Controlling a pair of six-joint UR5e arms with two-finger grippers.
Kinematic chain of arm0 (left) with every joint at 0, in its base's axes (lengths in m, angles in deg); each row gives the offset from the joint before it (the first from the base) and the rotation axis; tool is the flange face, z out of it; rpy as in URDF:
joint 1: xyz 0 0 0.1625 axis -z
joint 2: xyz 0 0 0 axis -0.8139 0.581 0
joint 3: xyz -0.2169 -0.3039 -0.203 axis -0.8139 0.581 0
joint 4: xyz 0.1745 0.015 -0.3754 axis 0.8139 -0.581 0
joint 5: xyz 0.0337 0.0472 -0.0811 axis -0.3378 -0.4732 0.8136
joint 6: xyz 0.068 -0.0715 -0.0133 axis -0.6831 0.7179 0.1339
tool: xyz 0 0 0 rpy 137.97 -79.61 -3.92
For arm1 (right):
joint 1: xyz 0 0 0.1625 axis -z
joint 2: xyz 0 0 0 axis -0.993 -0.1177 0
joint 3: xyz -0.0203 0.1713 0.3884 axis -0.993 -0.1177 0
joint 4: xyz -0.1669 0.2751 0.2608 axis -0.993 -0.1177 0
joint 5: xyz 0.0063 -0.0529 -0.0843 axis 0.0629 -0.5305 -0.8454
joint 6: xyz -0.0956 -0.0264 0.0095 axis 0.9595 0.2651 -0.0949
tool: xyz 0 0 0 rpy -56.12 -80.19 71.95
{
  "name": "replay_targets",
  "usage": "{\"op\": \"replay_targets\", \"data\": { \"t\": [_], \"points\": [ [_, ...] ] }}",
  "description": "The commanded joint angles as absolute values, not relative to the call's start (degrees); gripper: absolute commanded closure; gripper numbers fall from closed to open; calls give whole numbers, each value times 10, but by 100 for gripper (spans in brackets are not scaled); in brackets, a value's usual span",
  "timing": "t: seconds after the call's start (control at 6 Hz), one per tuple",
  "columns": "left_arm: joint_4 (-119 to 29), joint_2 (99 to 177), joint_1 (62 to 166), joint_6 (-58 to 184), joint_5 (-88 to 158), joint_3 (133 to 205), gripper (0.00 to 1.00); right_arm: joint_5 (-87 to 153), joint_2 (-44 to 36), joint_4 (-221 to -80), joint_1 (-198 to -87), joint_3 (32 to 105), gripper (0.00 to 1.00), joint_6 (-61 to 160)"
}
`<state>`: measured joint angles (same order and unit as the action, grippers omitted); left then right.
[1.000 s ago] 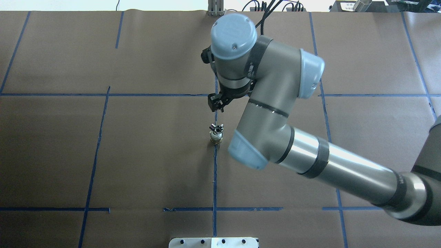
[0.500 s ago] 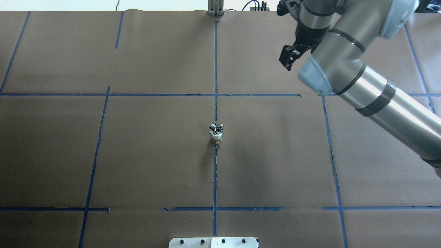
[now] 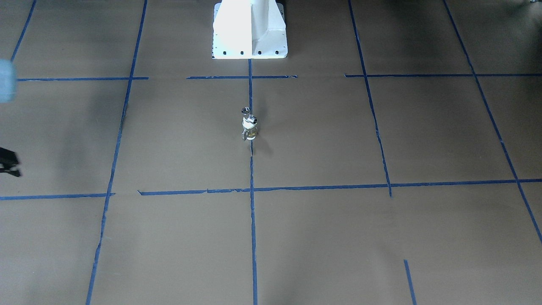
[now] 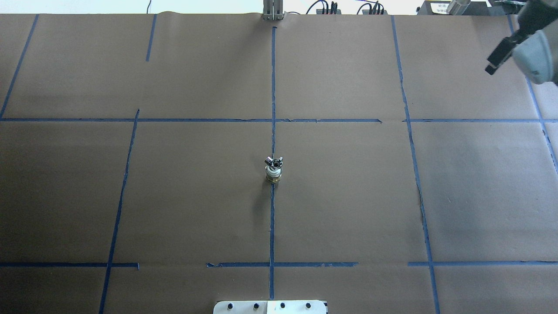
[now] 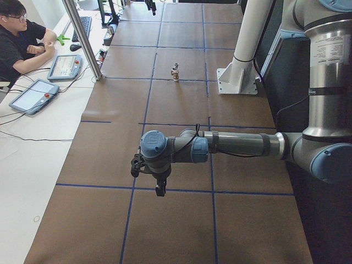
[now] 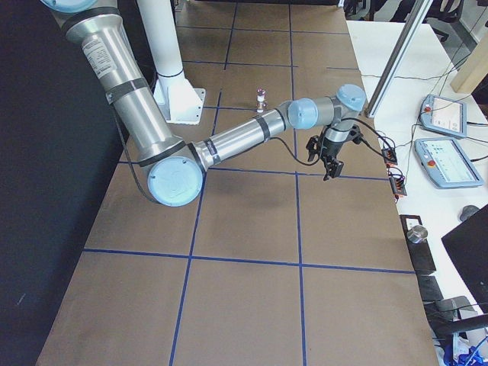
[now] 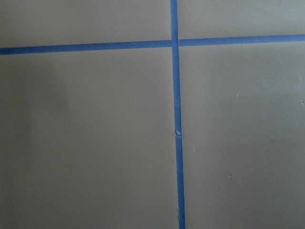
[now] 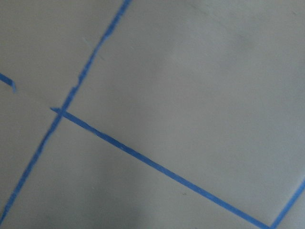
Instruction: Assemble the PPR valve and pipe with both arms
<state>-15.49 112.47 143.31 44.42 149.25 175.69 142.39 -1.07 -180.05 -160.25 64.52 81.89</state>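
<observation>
- The PPR valve is seen standing upright at the middle of the tabletop, on the central line of blue tape.
- The pipe, a small shiny metal piece, is carried on the valve's upper end and touches it. How deeply it is seated cannot be told.
- The right hand is held over the far right part of the tabletop, well apart from the valve. In the right side view its two fingertips are seen spread, with nothing between them.
- The left hand is hung above the tabletop on the robot's left, also well apart from the valve. It is shown in the left side view alone, so whether it is wide or narrow cannot be told.
- Both wrist views are filled by brown tabletop crossed by tape lines.
- A white pedestal base is set on the robot's side of the valve, on the same tape line.
- An aluminium post is fixed at the tabletop's far edge. Beyond it a seated operator and a teach pendant are seen at a white side table.
</observation>
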Motion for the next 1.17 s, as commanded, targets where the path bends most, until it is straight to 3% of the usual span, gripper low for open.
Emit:
{"op": "replay_targets", "data": {
  "t": [0.0, 0.33, 1.0],
  "points": [
    [-155, 1124, 1435, 442, 1491, 1762, 0, 1454, -155, -1755, -1711, 654, 0, 860],
    [-155, 1123, 1436, 443, 1491, 1769, 0, 1456, -251, -1663, -1731, 659, 0, 847],
    [-154, 1122, 1436, 443, 1491, 1769, 0, 1456, -257, -1662, -1731, 662, 0, 844]
  ]
}}
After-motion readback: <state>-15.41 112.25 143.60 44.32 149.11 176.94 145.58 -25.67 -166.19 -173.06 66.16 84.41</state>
